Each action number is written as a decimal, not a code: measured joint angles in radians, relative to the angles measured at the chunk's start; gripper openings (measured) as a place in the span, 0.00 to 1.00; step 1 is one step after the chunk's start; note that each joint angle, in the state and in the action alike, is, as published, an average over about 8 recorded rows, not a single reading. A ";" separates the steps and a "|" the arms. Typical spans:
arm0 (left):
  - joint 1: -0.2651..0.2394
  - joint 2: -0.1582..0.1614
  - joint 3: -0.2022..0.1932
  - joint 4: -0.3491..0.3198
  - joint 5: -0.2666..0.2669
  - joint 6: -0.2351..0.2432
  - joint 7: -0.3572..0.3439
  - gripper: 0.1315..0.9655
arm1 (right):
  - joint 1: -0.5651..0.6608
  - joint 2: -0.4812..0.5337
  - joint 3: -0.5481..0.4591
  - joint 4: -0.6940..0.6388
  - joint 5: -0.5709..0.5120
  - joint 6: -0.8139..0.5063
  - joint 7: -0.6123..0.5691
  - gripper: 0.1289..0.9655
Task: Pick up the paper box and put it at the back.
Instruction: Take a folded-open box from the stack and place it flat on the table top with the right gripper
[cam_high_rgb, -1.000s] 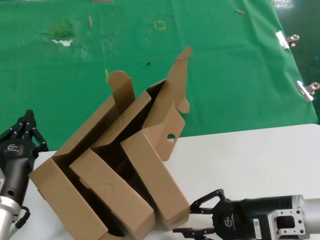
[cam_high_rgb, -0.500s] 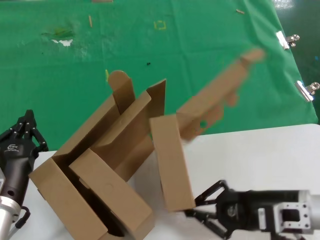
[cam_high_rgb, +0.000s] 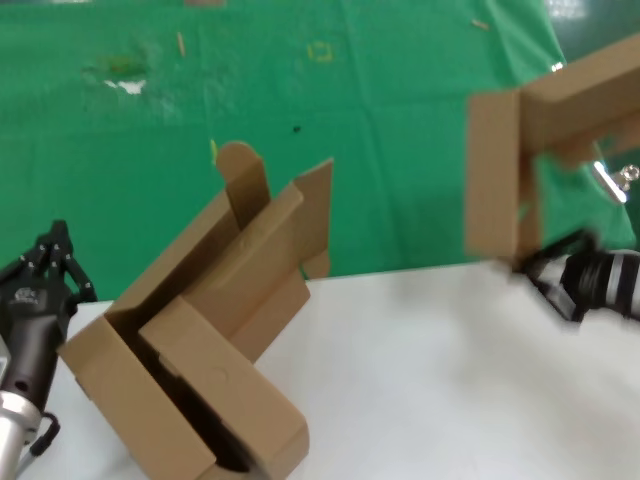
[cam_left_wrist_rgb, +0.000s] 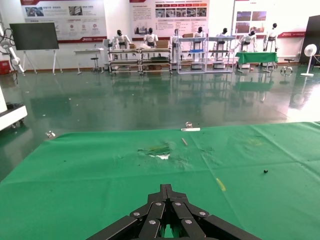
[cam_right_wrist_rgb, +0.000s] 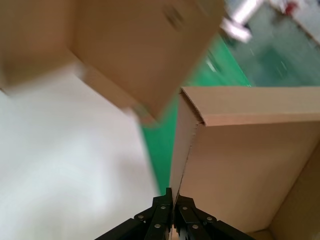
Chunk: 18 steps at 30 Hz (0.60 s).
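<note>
The right gripper (cam_high_rgb: 535, 270) is pinched closed on a wall of the paper box (cam_high_rgb: 530, 140), holding it in the air at the right, above the right edge of the green cloth (cam_high_rgb: 400, 130) and clear of the white tabletop (cam_high_rgb: 450, 380). In the right wrist view its fingertips (cam_right_wrist_rgb: 172, 207) clamp the cardboard edge. The left gripper (cam_high_rgb: 50, 265) rests closed at the near left, beside the two nested brown boxes (cam_high_rgb: 210, 330).
</note>
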 joint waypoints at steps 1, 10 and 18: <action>0.000 0.000 0.000 0.000 0.000 0.000 0.000 0.01 | 0.035 0.000 -0.009 -0.018 -0.038 0.002 0.031 0.01; 0.000 0.000 0.000 0.000 0.000 0.000 0.000 0.01 | 0.448 -0.146 -0.092 -0.310 -0.451 -0.128 0.156 0.01; 0.000 0.000 0.000 0.000 0.000 0.000 0.000 0.01 | 0.792 -0.312 -0.233 -0.650 -0.699 -0.293 0.150 0.01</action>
